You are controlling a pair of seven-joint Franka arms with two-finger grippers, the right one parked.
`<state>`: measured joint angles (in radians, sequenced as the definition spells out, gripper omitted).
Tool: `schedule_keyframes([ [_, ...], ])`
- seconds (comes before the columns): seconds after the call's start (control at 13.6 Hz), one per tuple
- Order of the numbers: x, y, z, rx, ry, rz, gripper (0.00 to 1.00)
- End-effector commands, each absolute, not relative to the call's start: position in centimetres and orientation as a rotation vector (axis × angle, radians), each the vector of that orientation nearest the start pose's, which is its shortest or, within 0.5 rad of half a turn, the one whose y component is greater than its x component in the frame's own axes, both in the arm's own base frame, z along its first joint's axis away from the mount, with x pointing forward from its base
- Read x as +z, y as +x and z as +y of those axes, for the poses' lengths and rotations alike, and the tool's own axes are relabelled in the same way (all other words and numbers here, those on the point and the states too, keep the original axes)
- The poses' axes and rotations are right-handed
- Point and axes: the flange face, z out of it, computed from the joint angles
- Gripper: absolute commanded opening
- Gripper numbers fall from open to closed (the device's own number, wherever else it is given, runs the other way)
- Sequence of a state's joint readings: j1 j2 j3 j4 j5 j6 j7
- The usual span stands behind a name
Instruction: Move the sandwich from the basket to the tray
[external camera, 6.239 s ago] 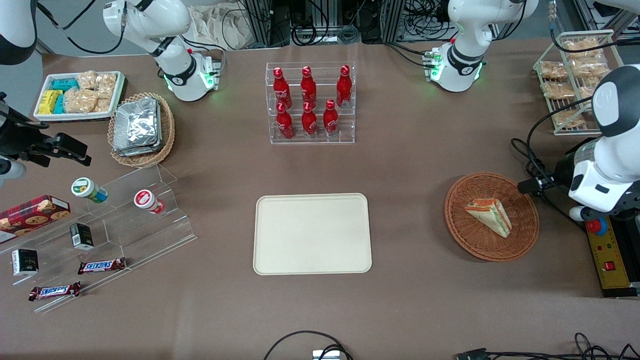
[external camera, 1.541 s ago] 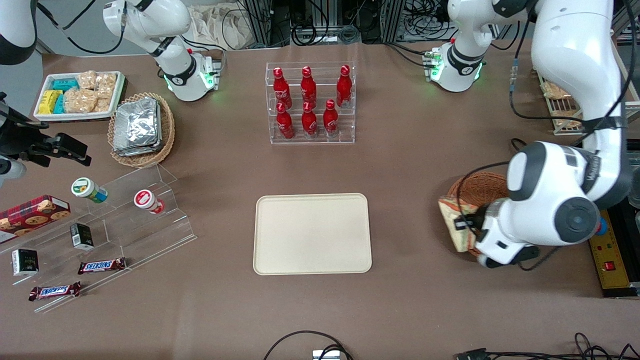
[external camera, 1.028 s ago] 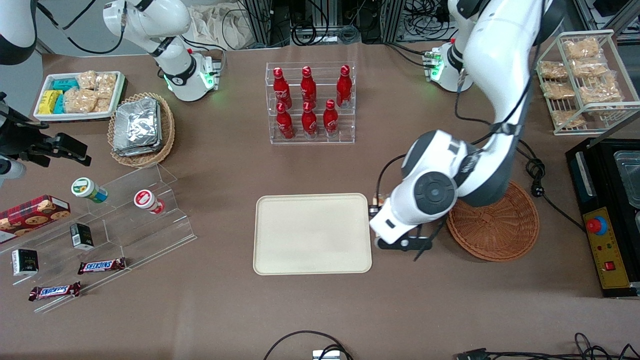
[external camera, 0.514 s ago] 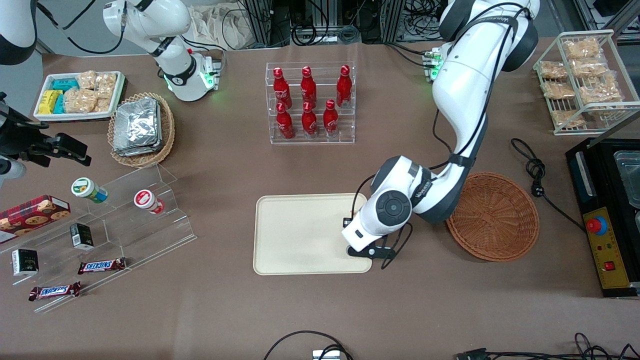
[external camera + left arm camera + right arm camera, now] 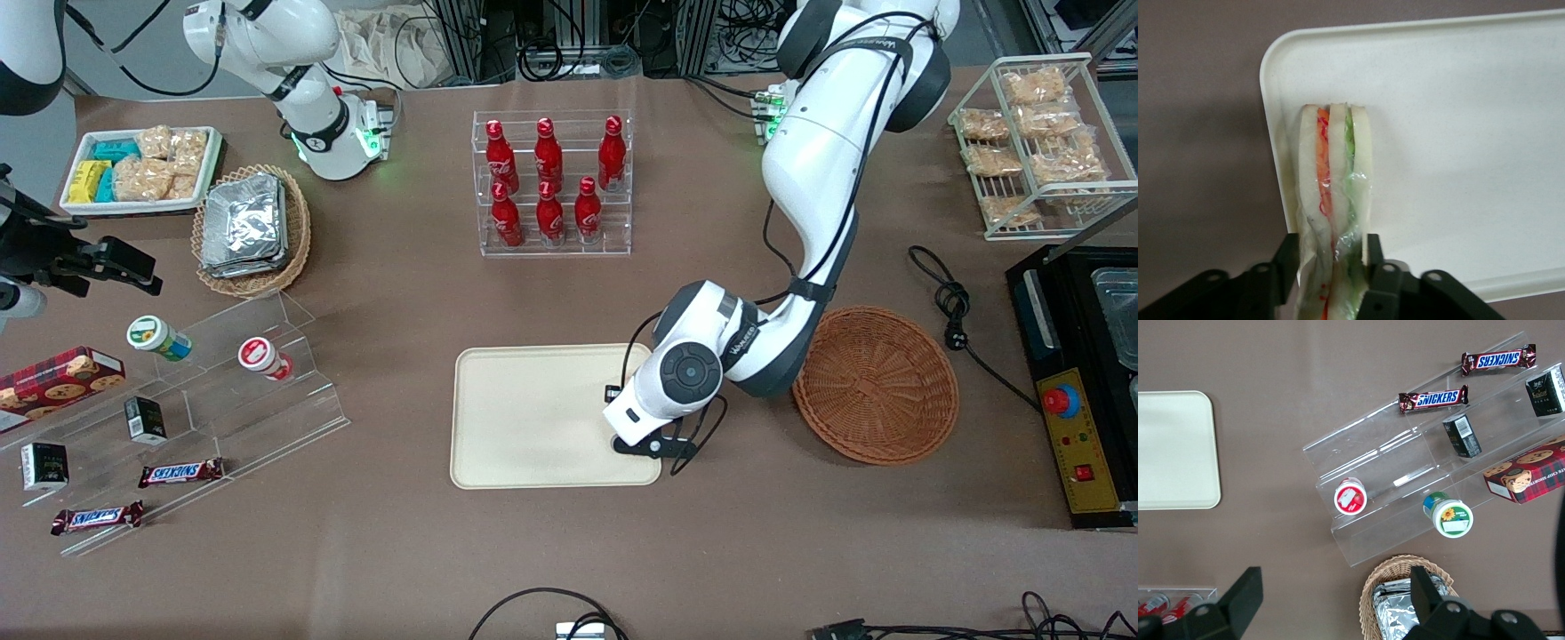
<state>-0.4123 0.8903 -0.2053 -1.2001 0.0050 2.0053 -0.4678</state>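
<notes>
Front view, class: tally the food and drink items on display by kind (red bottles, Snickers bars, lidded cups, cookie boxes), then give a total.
Red bottles: 6
Snickers bars: 2
Lidded cups: 2
Cookie boxes: 1
Total: 11
Not counted: the sandwich, held in the gripper over the tray.

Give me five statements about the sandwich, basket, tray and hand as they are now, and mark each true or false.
1. The hand is shut on the sandwich. True.
2. The sandwich lies in the basket. False: the basket holds nothing; the sandwich is above the tray.
3. The hand is over the tray's end nearest the basket. True.
4. The sandwich is unwrapped. False: clear film covers it.
5. The sandwich hangs above the tray's middle. False: it is near a corner.
</notes>
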Motion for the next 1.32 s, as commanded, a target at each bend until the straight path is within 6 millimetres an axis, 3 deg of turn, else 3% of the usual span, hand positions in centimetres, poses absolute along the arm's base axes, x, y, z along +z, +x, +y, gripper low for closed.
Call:
schedule_keyframes([
  [0.0,24.7,63.6,-40.1,0.222,-3.219,0.133,1.00],
  [0.22,29.4,63.0,-39.2,0.240,-3.189,0.143,1.00],
  [0.37,33.3,61.6,-36.8,0.263,-3.126,0.139,1.00],
  [0.59,37.4,60.7,-28.8,0.231,-3.114,0.021,1.00],
  [0.73,40.7,57.5,-26.4,0.188,-3.104,0.079,1.00],
  [0.81,41.9,56.2,-23.5,0.166,-3.103,0.036,1.00],
  [0.95,44.4,53.5,-19.9,0.130,-3.098,0.024,1.00],
  [1.25,48.6,53.6,-8.4,0.186,-3.104,0.101,1.00],
])
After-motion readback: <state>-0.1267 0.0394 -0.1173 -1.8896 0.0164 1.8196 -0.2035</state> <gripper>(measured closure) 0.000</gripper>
